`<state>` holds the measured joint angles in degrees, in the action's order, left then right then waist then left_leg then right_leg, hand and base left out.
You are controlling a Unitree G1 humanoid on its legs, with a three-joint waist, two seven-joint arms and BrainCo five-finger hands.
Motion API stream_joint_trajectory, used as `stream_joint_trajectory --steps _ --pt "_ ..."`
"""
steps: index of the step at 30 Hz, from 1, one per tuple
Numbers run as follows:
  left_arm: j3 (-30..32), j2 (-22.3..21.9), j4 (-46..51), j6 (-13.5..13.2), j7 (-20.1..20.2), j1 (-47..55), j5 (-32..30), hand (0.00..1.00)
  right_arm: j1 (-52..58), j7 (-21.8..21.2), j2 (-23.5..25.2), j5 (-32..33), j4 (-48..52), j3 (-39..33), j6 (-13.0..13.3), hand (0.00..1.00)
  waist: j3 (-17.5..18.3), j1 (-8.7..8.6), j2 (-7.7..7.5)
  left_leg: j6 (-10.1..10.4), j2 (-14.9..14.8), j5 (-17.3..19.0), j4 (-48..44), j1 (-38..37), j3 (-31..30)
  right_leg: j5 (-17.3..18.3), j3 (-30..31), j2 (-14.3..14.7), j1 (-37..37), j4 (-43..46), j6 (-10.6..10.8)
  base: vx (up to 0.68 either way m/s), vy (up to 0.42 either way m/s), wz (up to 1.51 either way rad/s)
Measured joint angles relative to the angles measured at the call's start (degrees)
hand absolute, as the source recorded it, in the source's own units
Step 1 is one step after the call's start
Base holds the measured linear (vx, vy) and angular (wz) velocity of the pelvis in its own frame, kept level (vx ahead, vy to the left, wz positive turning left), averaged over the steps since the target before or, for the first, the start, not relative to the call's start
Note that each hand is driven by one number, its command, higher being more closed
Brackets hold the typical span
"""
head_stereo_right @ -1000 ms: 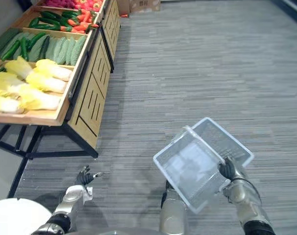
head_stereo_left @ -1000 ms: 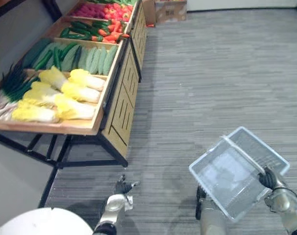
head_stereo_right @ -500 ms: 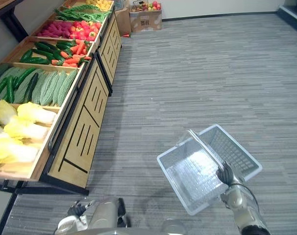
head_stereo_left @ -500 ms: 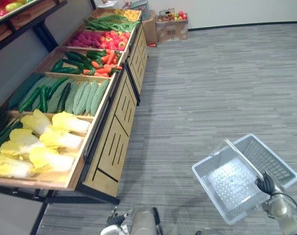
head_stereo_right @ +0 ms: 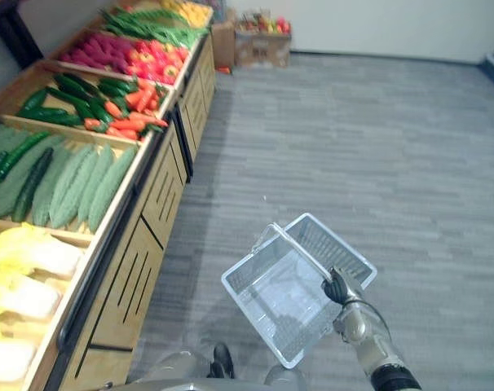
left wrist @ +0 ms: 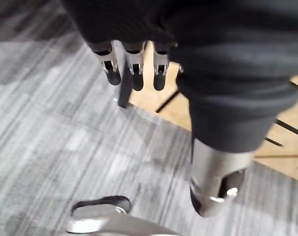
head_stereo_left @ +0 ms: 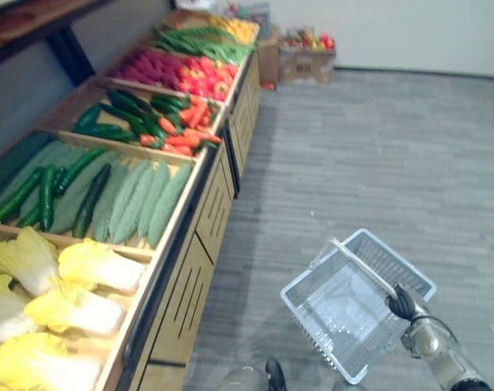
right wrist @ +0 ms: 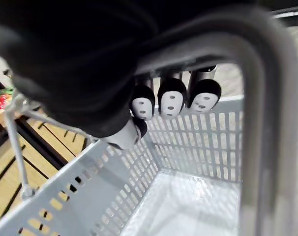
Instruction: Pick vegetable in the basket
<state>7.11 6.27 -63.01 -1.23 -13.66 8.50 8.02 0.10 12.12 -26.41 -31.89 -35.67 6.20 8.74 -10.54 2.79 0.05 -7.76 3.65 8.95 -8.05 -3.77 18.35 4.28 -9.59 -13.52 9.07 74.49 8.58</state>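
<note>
Vegetables: none yet in basket (head_stereo_left: pixel 338 316); all laid out in wooden bins on bench (head_stereo_left: pixel 187 298), at 9 to 11 o'clock from the basket and well apart from it.
- Nearest bin: pale yellow cabbages (head_stereo_left: pixel 94 265), long axis roughly 9-to-3 o'clock.
- Next bin out: ridged pale green gourds (head_stereo_left: pixel 141 199) beside dark cucumbers (head_stereo_left: pixel 43 191), long axes about 7-to-1 o'clock.
- Further, toward 11 o'clock: carrots (head_stereo_left: pixel 182 137), then red peppers (head_stereo_left: pixel 208 77).

Basket: white, perforated, empty, tilted, hanging over grey floor (head_stereo_left: pixel 377 163) at 5 o'clock of the head view. Carried by handle (head_stereo_left: pixel 363 267), with right robot hand (head_stereo_left: pixel 405 305) curled tight round it.

Left robot hand (left wrist: pixel 134 63): fingers straight and slack, nothing held, wooden bench front just past the tips.

Judgement: left robot hand free and on the bench side, so the nearer one for the pick. Likely reach toward 10 o'clock, closing across a vegetable's long axis.
</note>
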Motion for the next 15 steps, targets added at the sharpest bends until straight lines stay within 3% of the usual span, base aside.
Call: stream_joint_trajectory --steps 1,3,6,7,8,9,11,12,13,15 --pt "-0.7 0.2 1.4 0.0 0.0 -1.0 0.7 0.00 0.9 0.1 0.1 0.5 0.1 -2.1 0.0 1.00 -0.1 -1.62 0.10 0.0 0.5 -0.1 1.2 -3.0 -4.9 2.8 -1.4 -0.2 3.4 -3.0 -4.0 0.53 -0.002 1.68" --pt "-1.3 0.2 2.9 -0.4 0.2 -2.4 0.9 0.00 2.7 0.3 0.1 1.0 0.4 -4.7 0.0 1.00 -0.2 -2.55 -0.24 0.0 1.0 -0.1 1.5 -5.1 -9.8 3.6 -0.4 -0.8 6.3 -10.0 -5.0 0.43 -0.058 1.72" --pt "-2.7 -1.4 8.4 -1.5 0.7 -3.1 2.1 0.00 3.0 0.5 0.5 3.4 -4.0 -10.6 -0.8 1.00 -0.9 -2.94 0.34 1.4 0.6 0.9 0.5 -7.5 -19.1 3.0 9.0 1.8 6.5 -35.4 -4.1 0.39 -0.174 1.81" --pt "-2.9 -1.8 9.8 -2.4 0.7 -3.7 2.2 0.00 3.1 0.8 0.5 4.0 -6.3 -13.6 -1.2 1.00 -0.9 -2.91 0.45 1.7 0.5 3.2 -1.1 -6.7 -23.4 2.2 14.6 2.8 5.8 -45.8 -3.0 0.32 -0.256 1.50" --pt "-3.0 -1.9 10.0 -2.5 0.7 -4.1 2.2 0.00 3.0 1.0 0.6 4.4 -7.6 -15.1 -1.2 1.00 -1.1 -2.70 0.29 2.0 0.7 4.2 -2.5 -6.4 -25.5 1.8 16.9 2.6 5.5 -49.8 -2.7 0.39 -0.362 1.86" --pt "-2.9 -2.6 10.6 -2.6 0.5 -4.6 2.5 0.00 2.7 1.1 0.7 5.3 -11.2 -17.4 -1.8 1.00 -1.4 -1.82 -0.08 3.5 0.5 7.2 -6.0 -5.2 -29.8 1.5 20.2 2.6 4.5 -56.5 -2.5 0.25 -0.300 1.42" --pt "-2.2 -2.4 10.6 -2.5 0.1 -4.1 3.0 0.00 3.4 1.1 1.8 7.3 -14.3 -21.1 -3.2 1.00 -1.2 -1.08 -0.94 6.0 0.2 11.2 -10.2 -4.1 -35.1 1.5 19.8 2.2 3.2 -58.4 -2.5 0.36 -0.559 1.62" --pt "-1.8 -1.9 10.5 -2.4 -0.2 -3.7 3.1 0.00 3.8 1.2 2.9 8.2 -15.5 -23.6 -3.5 1.00 -1.5 -0.93 -2.71 7.6 -0.1 13.6 -11.9 -3.9 -37.9 -1.9 17.7 1.5 2.5 -57.7 1.9 0.37 -0.630 1.50" --pt "-1.3 -2.1 10.4 -2.2 -0.2 -3.6 3.1 0.00 3.8 1.2 3.0 8.6 -16.3 -24.8 -3.7 1.00 -1.5 -0.94 -1.73 8.5 -1.5 14.5 -12.5 -3.8 -38.9 -1.6 15.5 1.9 2.6 -56.0 3.7 0.25 -0.451 1.22" --pt "0.6 -5.3 10.6 -2.2 -1.2 -2.7 3.1 0.00 2.9 1.3 3.4 11.6 -19.2 -28.4 -4.5 1.00 -0.6 -1.06 1.51 10.9 -7.6 13.2 -11.5 -2.9 -38.8 2.1 8.8 4.5 3.1 -52.0 0.5 0.28 -0.446 1.15"
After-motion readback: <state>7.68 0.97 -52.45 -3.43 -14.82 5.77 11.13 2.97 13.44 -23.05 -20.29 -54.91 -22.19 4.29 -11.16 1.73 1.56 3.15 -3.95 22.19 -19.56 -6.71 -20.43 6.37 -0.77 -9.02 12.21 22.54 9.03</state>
